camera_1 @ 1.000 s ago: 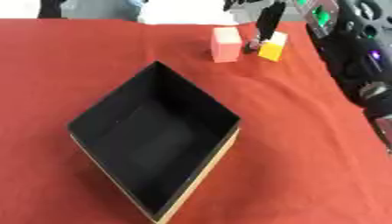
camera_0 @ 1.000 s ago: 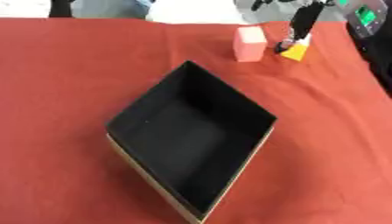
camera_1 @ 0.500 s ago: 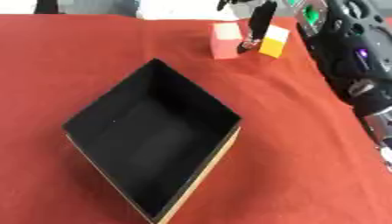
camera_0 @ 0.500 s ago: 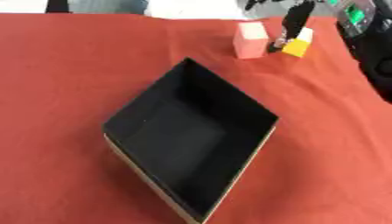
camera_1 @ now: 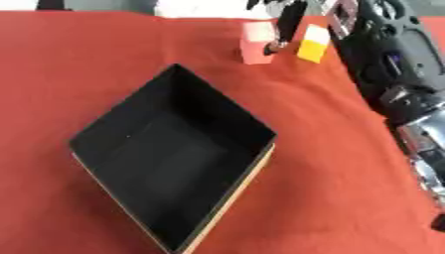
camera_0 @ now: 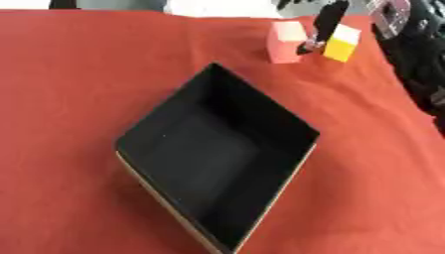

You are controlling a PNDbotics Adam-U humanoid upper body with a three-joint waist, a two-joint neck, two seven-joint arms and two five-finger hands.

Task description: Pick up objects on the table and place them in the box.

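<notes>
Left eye view: the right hand (camera_0: 323, 22) reaches down at the table's (camera_0: 69, 74) far right corner, fingers extended between a pink block (camera_0: 286, 41) and a yellow block (camera_0: 340, 42), gripping neither. An open black box (camera_0: 217, 154) sits mid-table, well apart.

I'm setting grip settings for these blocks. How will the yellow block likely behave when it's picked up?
The yellow block has flat faces and sharp edges, so it probably stays stiff and won't roll. It looks small and foam-like or wooden, so it is likely light. The right hand has a finger down between it and the pink block, so a nudge could slide it on the cloth.
</notes>
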